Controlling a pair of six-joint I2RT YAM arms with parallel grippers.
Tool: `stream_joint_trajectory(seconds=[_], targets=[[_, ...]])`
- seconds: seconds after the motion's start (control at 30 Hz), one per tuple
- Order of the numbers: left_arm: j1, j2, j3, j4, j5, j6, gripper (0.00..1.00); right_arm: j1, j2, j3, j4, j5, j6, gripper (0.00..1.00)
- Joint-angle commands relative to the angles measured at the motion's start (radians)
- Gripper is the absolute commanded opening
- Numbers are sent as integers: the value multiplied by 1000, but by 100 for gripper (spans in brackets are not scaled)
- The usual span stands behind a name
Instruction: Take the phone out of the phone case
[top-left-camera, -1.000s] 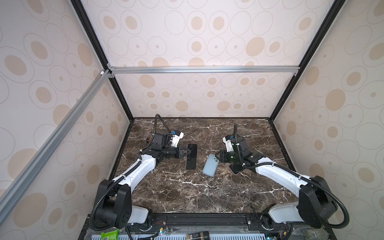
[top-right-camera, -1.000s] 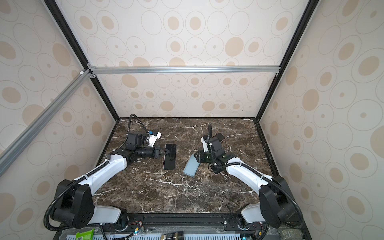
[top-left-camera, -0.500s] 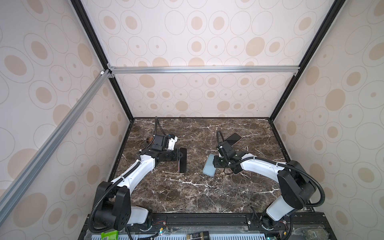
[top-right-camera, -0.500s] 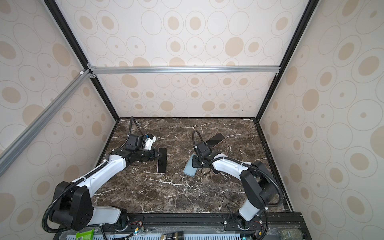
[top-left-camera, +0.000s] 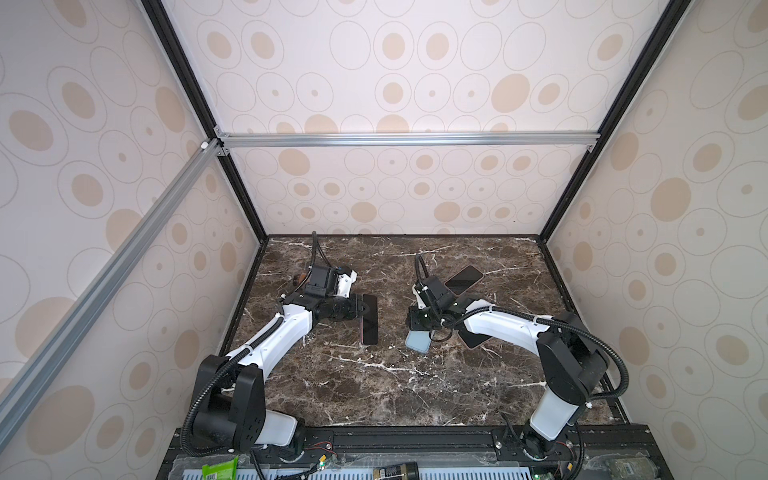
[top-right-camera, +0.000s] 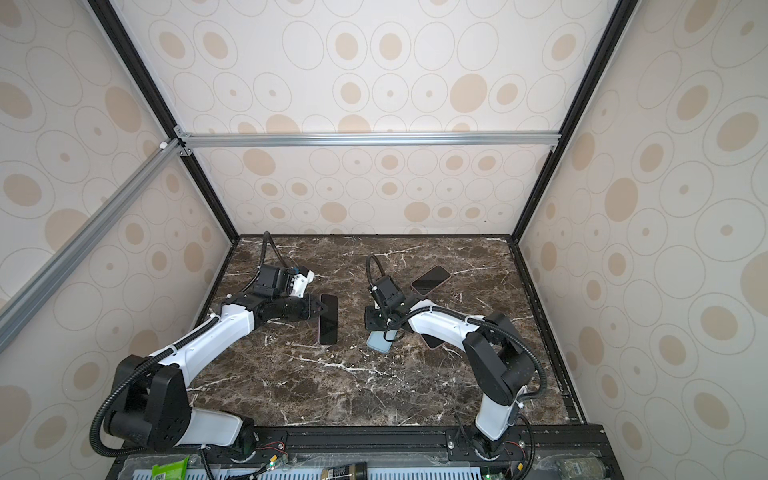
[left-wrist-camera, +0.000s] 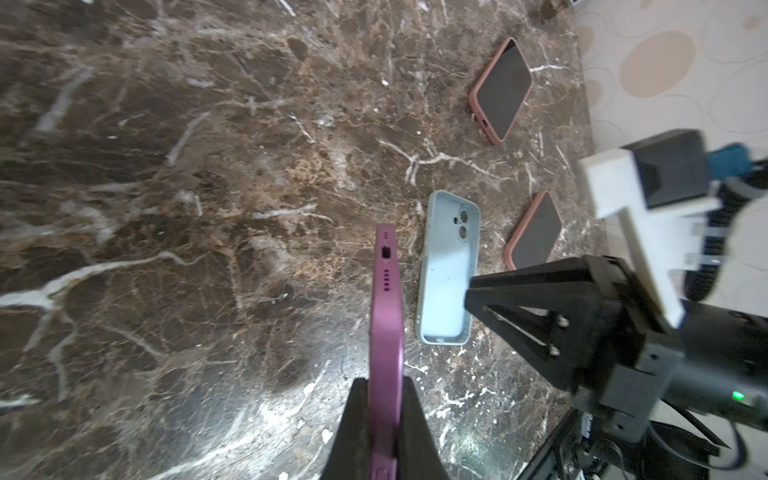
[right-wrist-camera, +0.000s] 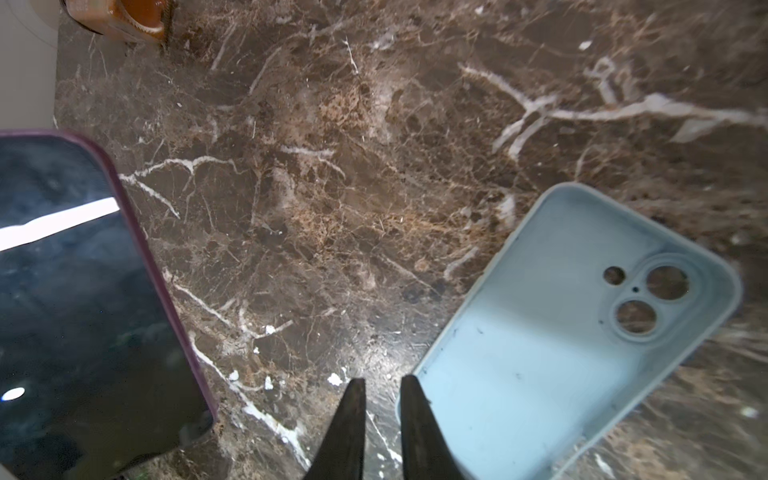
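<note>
left tool (left-wrist-camera: 384, 388): pinching purple phone (left-wrist-camera: 386, 311) beside blue case (right-wrist-camera: 561, 353) | right tool (right-wrist-camera: 381, 384): narrowly spread, empty, at case's edge | worktop (right-wrist-camera: 332, 166)

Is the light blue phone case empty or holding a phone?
Empty: the light blue silicone phone case shows its bare interior and camera cutouts.

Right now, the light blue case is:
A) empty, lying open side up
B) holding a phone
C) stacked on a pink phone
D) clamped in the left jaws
A: in the right wrist view the blue case lies open side up on the table, its inside bare and the table showing through the camera holes.
</note>
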Motion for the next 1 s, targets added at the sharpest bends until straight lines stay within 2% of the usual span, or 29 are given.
stream_joint_trajectory(seconds=[0.0, 0.1, 0.17, 0.97], targets=[[5, 3, -24, 80, 151, 9, 0, 6, 40, 13, -19, -66, 18, 13], [5, 19, -51, 90, 162, -10, 0, 5, 65, 26, -24, -113, 10, 3], [6, 39, -75, 117, 196, -32, 0, 6, 77, 25, -11, -146, 11, 0], [2, 184, -112, 100, 235, -44, 0, 45, 171, 73, -11, -213, 23, 0]])
